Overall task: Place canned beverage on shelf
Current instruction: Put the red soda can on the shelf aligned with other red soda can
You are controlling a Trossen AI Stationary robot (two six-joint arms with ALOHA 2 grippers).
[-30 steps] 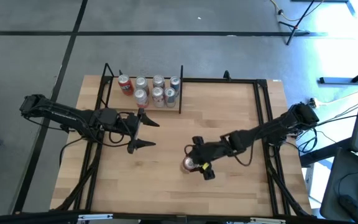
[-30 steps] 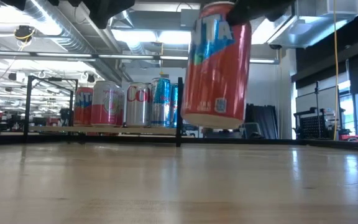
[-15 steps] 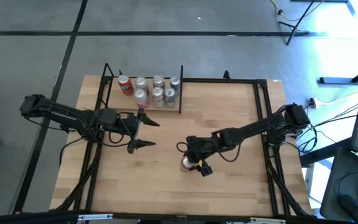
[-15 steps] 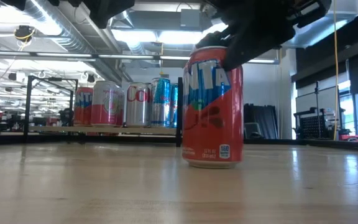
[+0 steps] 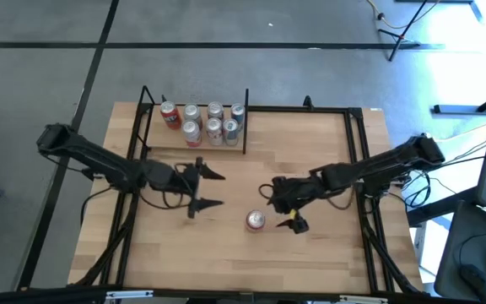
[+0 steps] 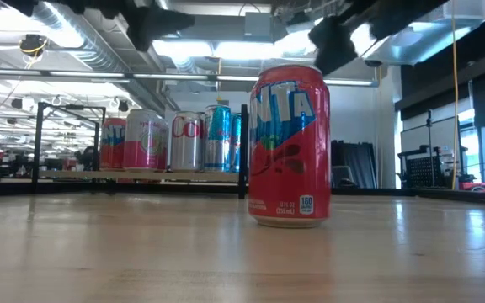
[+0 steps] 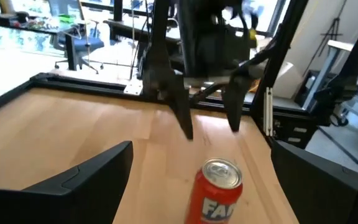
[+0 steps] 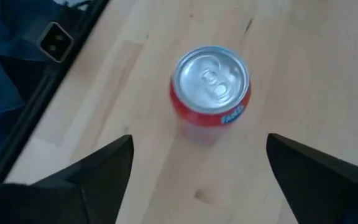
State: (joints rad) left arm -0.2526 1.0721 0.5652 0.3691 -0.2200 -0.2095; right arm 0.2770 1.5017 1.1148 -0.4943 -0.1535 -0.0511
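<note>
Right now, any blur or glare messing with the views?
Left wrist view: the right arm's fingers are motion-blurred, the red can sharp. Low view: ceiling lights blow out behind the can. High view: glare washes the top-right floor.

The red can (image 6: 290, 147) standing on the tabletop (image 6: 141, 252) carries the partial lettering "NTA" in white on a blue band in the low view. Near its base a small white panel reads "160". In the left wrist view its side shows "FA". On the shelf (image 6: 141, 175), a silver can (image 6: 187, 141) shows red script beginning "Co". Other markings are illegible.
</note>
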